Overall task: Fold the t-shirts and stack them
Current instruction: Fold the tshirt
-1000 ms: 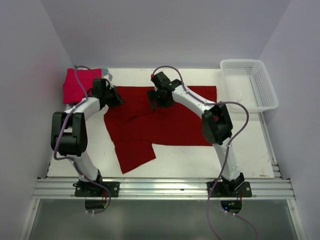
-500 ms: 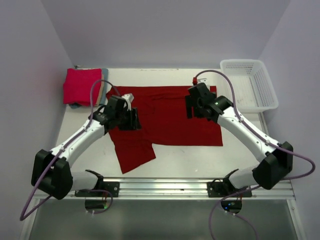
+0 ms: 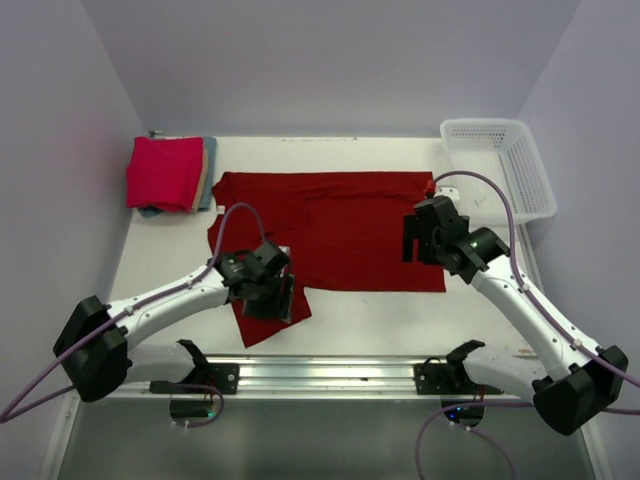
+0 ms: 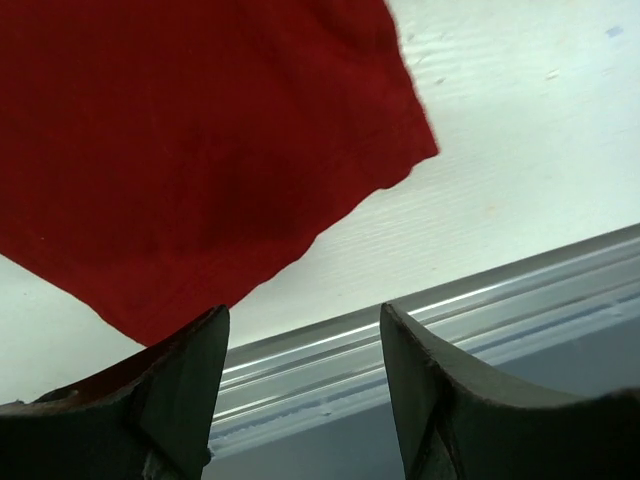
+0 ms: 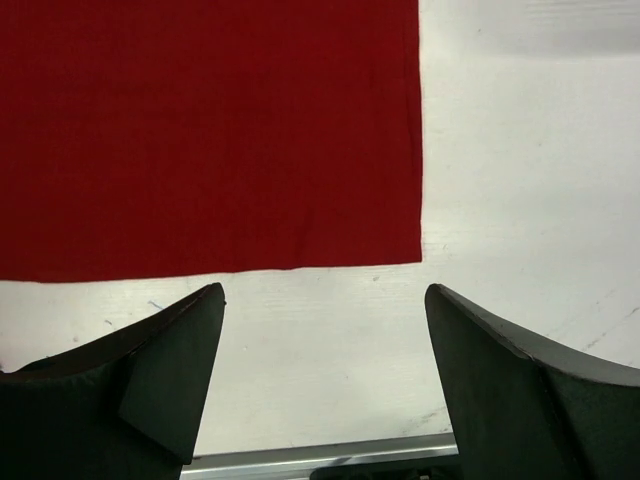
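Retreating nearward since before: left hand (image 3: 273, 299), right hand (image 3: 414, 240), agape over crimson t-shirt (image 3: 340, 225).

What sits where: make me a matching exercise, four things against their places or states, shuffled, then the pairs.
1. crimson t-shirt
2. pinkish-red t-shirt
3. basket
4. left gripper

A. far right corner
B. folded, far left corner
C. spread flat in the middle
D. open, over the crimson sleeve

Pairs: 1-C, 2-B, 3-A, 4-D.
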Robot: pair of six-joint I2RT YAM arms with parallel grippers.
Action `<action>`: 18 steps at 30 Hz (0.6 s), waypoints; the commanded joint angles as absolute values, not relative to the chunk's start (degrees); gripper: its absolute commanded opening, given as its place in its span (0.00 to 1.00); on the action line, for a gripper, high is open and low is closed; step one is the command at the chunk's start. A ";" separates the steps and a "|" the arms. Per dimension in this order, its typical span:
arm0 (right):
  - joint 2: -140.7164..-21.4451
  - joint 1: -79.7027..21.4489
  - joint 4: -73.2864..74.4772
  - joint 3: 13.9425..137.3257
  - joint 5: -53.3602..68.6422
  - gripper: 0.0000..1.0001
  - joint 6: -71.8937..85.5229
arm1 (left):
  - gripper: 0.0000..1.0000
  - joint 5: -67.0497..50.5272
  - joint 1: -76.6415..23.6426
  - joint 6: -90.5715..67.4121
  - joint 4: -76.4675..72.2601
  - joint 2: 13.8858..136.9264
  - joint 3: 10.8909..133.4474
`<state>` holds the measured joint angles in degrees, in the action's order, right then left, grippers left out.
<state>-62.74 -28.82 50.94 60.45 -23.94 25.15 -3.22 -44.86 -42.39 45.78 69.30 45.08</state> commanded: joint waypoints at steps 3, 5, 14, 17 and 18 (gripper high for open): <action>-59.51 -26.72 50.54 57.75 -20.31 0.86 25.23 | 0.67 3.86 -47.72 -43.68 47.82 76.81 42.81; -58.19 -25.41 50.54 57.13 -18.56 0.86 24.35 | 0.66 4.65 -47.73 -44.29 47.37 78.48 42.10; -56.34 -24.79 50.27 55.63 -17.31 0.86 23.91 | 0.62 6.24 -47.81 -48.69 52.38 76.47 39.90; -56.25 -24.79 50.27 55.81 -17.40 0.86 23.91 | 0.62 5.98 -47.81 -49.57 54.93 74.80 39.99; -56.16 -24.87 50.27 55.81 -17.49 0.86 23.91 | 0.62 5.72 -47.99 -49.66 55.63 74.27 39.73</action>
